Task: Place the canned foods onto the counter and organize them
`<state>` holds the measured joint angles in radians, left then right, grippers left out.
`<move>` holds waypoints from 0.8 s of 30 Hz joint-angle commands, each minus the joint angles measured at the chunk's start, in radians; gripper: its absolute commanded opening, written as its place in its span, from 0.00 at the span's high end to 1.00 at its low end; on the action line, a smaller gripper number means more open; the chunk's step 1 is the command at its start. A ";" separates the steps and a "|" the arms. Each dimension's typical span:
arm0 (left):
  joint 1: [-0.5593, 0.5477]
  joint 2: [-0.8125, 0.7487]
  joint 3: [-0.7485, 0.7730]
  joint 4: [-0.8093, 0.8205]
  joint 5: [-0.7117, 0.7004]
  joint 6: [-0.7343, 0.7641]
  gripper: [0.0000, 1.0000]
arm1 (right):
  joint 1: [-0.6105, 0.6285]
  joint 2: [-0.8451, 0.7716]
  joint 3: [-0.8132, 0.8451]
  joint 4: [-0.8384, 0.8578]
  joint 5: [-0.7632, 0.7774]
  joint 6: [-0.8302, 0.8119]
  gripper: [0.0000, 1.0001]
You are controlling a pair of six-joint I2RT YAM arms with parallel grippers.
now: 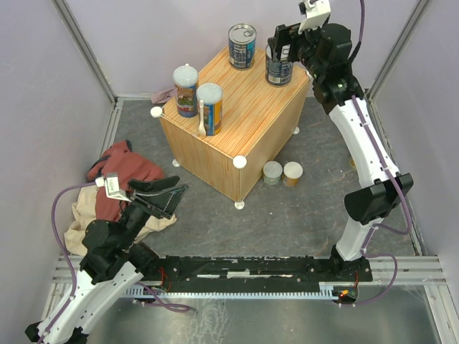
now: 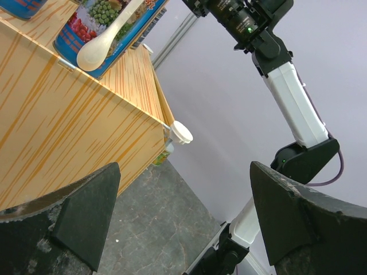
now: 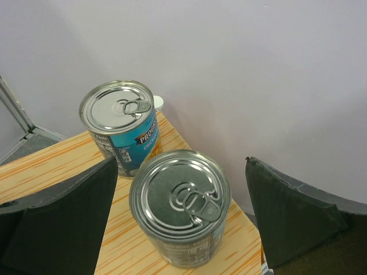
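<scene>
The counter (image 1: 251, 122) is a wood-grain cube with white corner caps. On its top stand two blue-labelled ring-pull cans (image 1: 242, 45) (image 1: 278, 66) and two taller pale-lidded cans (image 1: 186, 89) (image 1: 209, 107). Two short pale-lidded cans (image 1: 272, 173) (image 1: 292, 173) sit on the floor by its right side. My right gripper (image 1: 283, 49) is open, its fingers on either side of the near ring-pull can (image 3: 180, 203) with gaps showing; the other can (image 3: 120, 123) stands behind. My left gripper (image 1: 161, 197) is open and empty, high over the floor left of the counter (image 2: 57, 132).
A red cloth (image 1: 122, 172) and a beige cloth (image 1: 82, 218) lie heaped at the left, just beside the left gripper. Pale walls and metal rails close in the grey floor (image 1: 287, 215). The right arm (image 2: 292, 103) reaches up over the counter's far corner.
</scene>
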<state>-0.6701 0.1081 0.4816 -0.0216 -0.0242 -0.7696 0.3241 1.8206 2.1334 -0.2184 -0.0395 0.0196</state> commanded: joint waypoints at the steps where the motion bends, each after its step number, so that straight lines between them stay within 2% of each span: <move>1: -0.003 -0.013 0.027 0.002 0.008 -0.014 0.00 | -0.005 -0.125 -0.054 0.046 0.009 0.035 0.00; 6: -0.004 -0.013 0.030 -0.002 0.011 -0.019 0.00 | -0.005 -0.232 -0.193 0.054 0.001 0.108 0.00; 15: -0.003 -0.039 0.032 -0.033 0.002 -0.026 0.00 | -0.005 -0.489 -0.547 0.135 -0.021 0.266 0.01; 19: -0.003 -0.052 0.019 -0.044 -0.013 -0.037 0.00 | -0.004 -0.595 -0.698 0.129 -0.034 0.337 0.01; 24: -0.003 -0.062 -0.008 -0.040 -0.022 -0.066 0.00 | -0.001 -0.722 -0.909 0.054 0.036 0.412 0.01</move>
<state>-0.6701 0.0616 0.4812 -0.0742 -0.0269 -0.7879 0.3244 1.1828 1.3396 -0.1291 -0.0479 0.3435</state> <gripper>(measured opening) 0.997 0.994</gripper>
